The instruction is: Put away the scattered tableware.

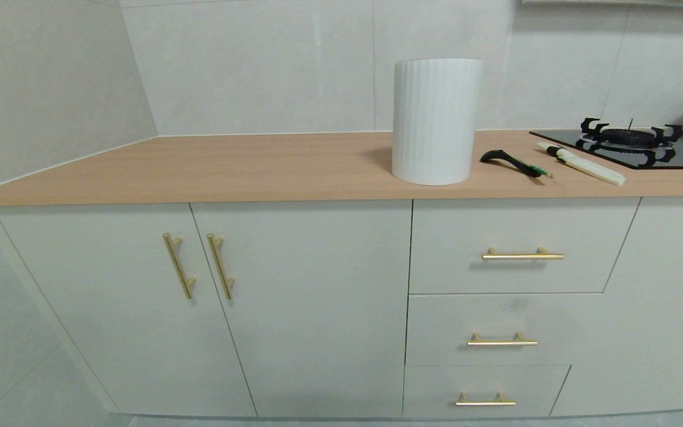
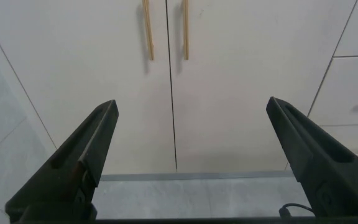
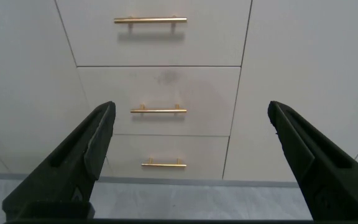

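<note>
Black-handled utensil and white knife lie side by side on wooden tabletop, apart, between white ribbed holder and hob. Holder upright, just beside the utensil. Left pincer spread wide, holding nothing, facing double cabinet doors. Right pincer likewise wide, nothing between its fingers, facing drawer stack with brass handles.

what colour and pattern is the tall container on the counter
The container is white with vertical ribs, clearest in the head view.
</note>
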### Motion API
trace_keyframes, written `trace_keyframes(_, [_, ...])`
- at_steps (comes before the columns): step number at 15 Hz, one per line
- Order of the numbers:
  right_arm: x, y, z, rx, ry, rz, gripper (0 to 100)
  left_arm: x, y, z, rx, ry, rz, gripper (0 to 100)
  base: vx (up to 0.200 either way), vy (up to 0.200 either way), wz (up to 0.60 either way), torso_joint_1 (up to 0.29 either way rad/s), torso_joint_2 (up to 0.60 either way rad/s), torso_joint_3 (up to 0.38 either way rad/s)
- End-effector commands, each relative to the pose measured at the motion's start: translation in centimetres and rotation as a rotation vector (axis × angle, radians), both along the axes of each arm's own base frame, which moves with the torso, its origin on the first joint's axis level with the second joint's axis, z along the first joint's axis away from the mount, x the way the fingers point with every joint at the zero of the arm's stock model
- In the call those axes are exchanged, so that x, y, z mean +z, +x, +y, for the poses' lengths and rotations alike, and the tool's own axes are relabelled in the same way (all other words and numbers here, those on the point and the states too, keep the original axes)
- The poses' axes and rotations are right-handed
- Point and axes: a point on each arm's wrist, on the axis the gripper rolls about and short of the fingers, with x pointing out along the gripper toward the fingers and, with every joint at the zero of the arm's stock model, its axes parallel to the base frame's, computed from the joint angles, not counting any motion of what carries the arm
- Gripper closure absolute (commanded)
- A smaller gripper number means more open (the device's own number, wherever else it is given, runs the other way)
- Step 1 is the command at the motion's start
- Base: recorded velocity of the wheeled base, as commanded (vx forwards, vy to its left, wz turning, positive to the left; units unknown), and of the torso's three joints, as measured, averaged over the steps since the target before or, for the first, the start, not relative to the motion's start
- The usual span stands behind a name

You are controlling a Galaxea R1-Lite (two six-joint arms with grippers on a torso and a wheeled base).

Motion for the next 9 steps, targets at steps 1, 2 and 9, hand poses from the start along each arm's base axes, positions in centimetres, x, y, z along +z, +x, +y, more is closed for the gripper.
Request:
trace_keyframes(1, [0.0, 0.0, 0.0, 0.0, 0.0, 0.0, 0, 0.0, 0.0, 0.0, 0.001, 0.0, 0.0, 0, 0.0, 0.0, 0.0, 0.0, 0.0, 0.0])
trace_keyframes(2, [0.0, 0.0, 0.0, 0.002, -0.005, 0.003, 0, 0.0, 0.0, 0.0, 0.001, 0.0, 0.0, 0, 0.0, 0.0, 0.0, 0.0, 0.0, 0.0])
trace_keyframes(9, [6.7, 1.0, -0.1, 0.078, 0.078, 0.019, 0, 0.0, 0.0, 0.0, 0.001, 0.0, 0.0, 0, 0.0, 0.0, 0.0, 0.0, 0.0, 0.0])
